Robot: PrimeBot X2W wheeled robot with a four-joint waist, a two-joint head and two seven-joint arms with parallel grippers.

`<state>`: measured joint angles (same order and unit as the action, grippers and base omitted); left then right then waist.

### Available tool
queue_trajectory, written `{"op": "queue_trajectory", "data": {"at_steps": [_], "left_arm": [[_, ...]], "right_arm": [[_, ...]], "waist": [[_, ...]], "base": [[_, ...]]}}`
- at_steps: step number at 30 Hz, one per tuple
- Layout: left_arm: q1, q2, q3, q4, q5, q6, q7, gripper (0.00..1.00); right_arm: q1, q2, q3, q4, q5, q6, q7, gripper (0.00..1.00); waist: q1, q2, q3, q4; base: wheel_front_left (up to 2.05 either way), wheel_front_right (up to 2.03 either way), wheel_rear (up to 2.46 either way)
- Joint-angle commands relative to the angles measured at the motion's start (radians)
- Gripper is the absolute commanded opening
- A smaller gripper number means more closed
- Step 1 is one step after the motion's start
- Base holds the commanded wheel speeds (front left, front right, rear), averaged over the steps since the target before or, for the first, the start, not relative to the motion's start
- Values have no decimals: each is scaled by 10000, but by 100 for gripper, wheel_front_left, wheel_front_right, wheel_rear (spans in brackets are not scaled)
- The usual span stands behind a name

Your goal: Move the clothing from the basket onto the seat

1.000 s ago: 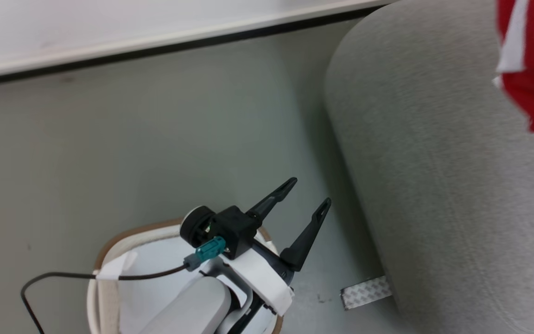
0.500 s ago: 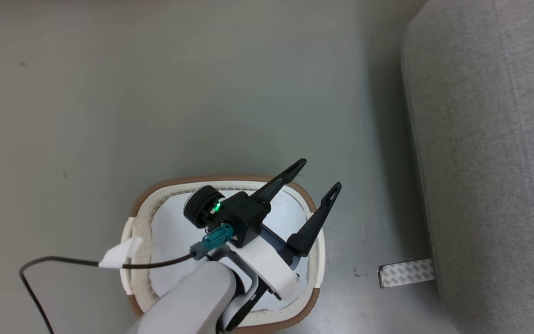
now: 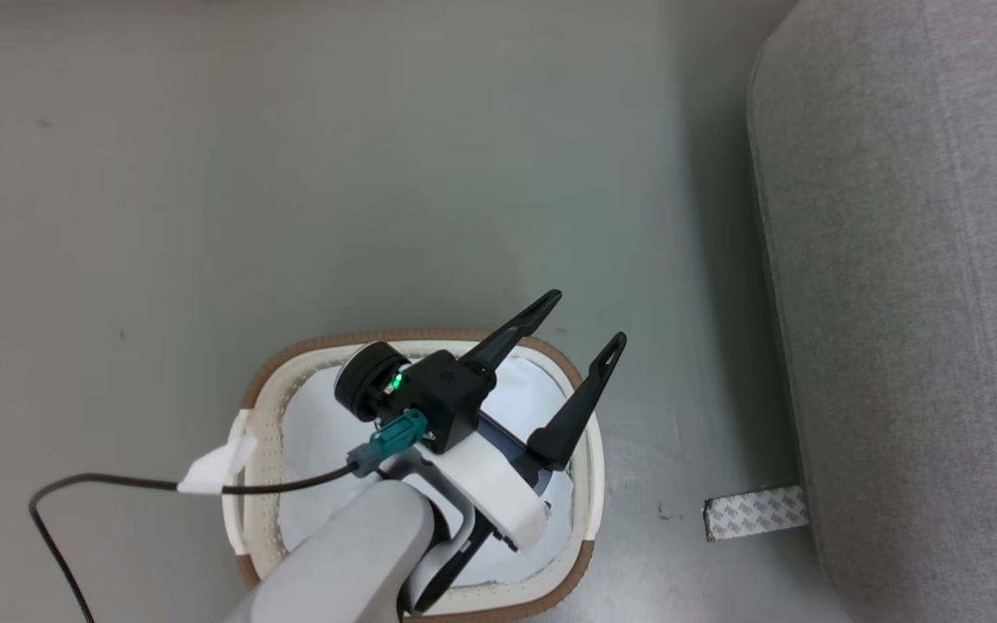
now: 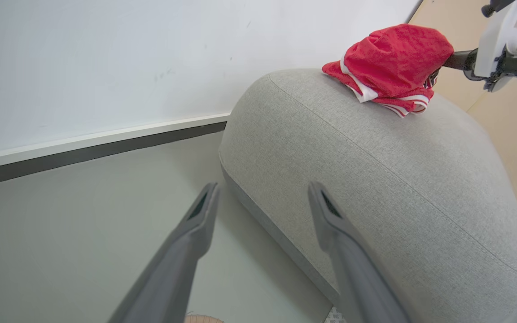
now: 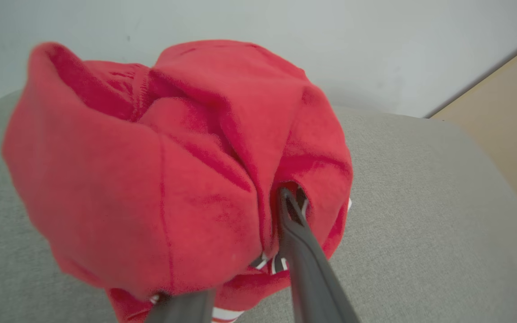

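The red jersey (image 4: 388, 58) is bunched on top of the grey seat (image 4: 375, 179), its lower folds with white trim touching the fabric. My right gripper (image 4: 443, 63) reaches in from the right and is opening to let go of it. In the right wrist view the jersey (image 5: 173, 157) drapes over my right gripper (image 5: 281, 199), hiding one finger, above the seat (image 5: 420, 202). The white basket (image 3: 395, 335) with its tan rim stands on the floor left of the seat (image 3: 914, 303). My left gripper (image 3: 585, 320) hangs open over the basket's far right rim, holding nothing; its two fingers spread wide around (image 4: 264, 188).
A plain white cloth (image 3: 317, 433) lies inside the basket. A strip of patterned tape (image 3: 754, 512) sits on the grey floor at the seat's base. A dark cable (image 3: 109, 483) trails from my left wrist. A white wall with a dark skirting (image 4: 97, 150) runs behind the seat.
The head camera has swung down: wall and jersey have left its picture and the whole basket has come in. My left gripper stays open over the basket, barely shifted.
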<state>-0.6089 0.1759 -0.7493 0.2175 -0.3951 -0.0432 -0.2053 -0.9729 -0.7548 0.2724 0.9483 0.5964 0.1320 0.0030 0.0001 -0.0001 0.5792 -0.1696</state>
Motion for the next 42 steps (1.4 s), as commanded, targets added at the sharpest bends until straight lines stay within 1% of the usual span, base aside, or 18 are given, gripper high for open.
{"op": "queue_trajectory", "data": {"at_steps": [1, 5, 8, 9, 13, 15, 17, 22, 24, 28, 30, 33, 37, 39, 41, 42], "left_arm": [[92, 88, 55, 59, -72, 34, -99, 100], [276, 36, 88, 296, -229, 27, -225, 100], [571, -67, 178, 558, -398, 71, -384, 100], [571, -67, 178, 558, -398, 71, -384, 100], [1085, -37, 440, 750, -625, 224, -492, 100], [1392, 53, 638, 707, -771, 344, -520, 100], [1708, 191, 860, 618, -912, 498, -548, 100], [2394, 539, 1624, 194, -1204, 868, -590, 100], [2643, 728, 1924, 14, -1276, 985, -592, 100], [3096, 1108, 2526, -321, -1500, 1205, -590, 100], [3307, 1290, 2776, -504, -1550, 1254, -592, 100], [3666, 1459, 3311, -846, -1588, 1427, -590, 100], [4253, 1355, 4055, -1182, -1423, 1684, -592, 100], [4502, 1244, 4326, -1279, -1282, 1752, -591, 100], [4758, 1049, 4533, -1289, -1240, 1732, -591, 100], [4857, 905, 4680, -1313, -1274, 1638, -591, 100]], "right_arm": [[185, -4, 246, -164, 74, -25, 3, 100], [348, -242, 982, -518, 300, -25, 185, 100], [557, -351, 1446, -847, 710, -25, 403, 100], [557, -351, 1446, -847, 710, -25, 403, 100], [795, -789, 2091, -1485, 1098, -25, 898, 100], [809, -1009, 2461, -1989, 1184, -25, 1157, 100], [785, -1168, 2724, -2542, 1285, -23, 1184, 100], [1094, -1309, 3092, -3966, 1678, -25, 848, 100], [1157, -1406, 3243, -4438, 1300, -25, 489, 100], [1627, -788, 2784, -4986, 992, -25, -497, 100], [1917, -453, 2326, -5187, 987, -25, -916, 100], [2622, 281, 1586, -5605, 827, -25, -1479, 100], [3940, 1377, 589, -6384, 205, -25, -2113, 100], [4670, 2060, -52, -6824, -252, -25, -2406, 100], [5575, 2830, -546, -7250, -697, -25, -2563, 100], [6004, 3186, -802, -7467, -926, -25, -2608, 100]], "waist": [[-1, 1, -269, -77], [-1, 1, -1108, -80], [-1, 1, -2082, -14], [-1, 1, -2082, -14], [-1, 1, -3413, 70], [-1, 1, -3961, 114], [-1, 1, -4495, 192], [-1, 1, -5469, 428], [-1, 1, -5701, 507], [-1, 1, -5993, 670], [-1, 1, -6072, 739], [-1, 1, -6148, 789], [-1, 1, -6272, 916], [-1, 1, -6320, 962], [-1, 1, -6358, 1050], [-1, 1, -6367, 1095]], "base": [[0, 0, 0], [0, 0, 0], [0, 0, 0], [0, 0, 0], [0, 0, 0], [0, 0, 0], [0, 0, 0], [0, 0, 0], [0, 0, 0], [0, 0, 0], [0, 0, 0], [0, 0, 0], [0, 0, 0], [0, 0, 0], [0, 0, 0], [0, 0, 0]]}}
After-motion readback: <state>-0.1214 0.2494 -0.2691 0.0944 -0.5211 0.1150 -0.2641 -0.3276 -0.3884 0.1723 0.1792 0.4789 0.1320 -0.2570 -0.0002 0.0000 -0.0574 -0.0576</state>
